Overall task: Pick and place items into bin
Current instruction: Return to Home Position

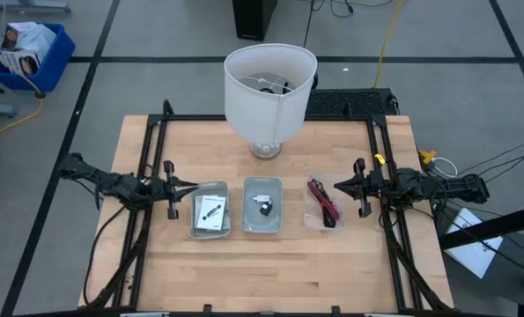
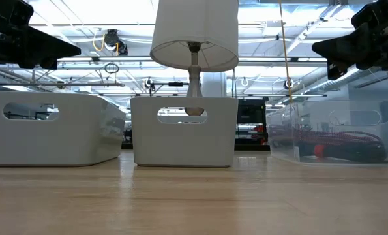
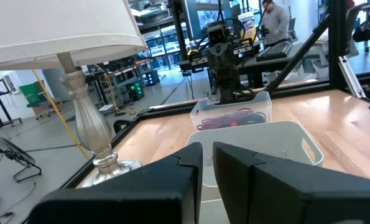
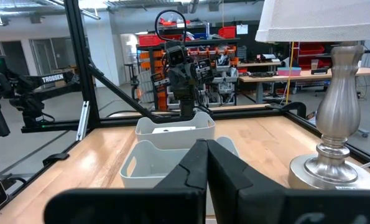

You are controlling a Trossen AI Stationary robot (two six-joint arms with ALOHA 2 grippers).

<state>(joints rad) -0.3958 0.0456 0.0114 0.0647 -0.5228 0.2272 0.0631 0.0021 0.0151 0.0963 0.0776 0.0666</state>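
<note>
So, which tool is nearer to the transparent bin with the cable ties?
The right tool: it hangs just over the right edge of the transparent bin. The left tool is past the two gray bins, on the other side.

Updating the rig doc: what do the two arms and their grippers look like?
The left arm and right arm are both black, slim and jointed, with black cables trailing from them. The left gripper and right gripper each have a short black crossbar and two dark, blocky, wedge-shaped fingers. A small yellow tag sits by the right arm's wrist.
</note>
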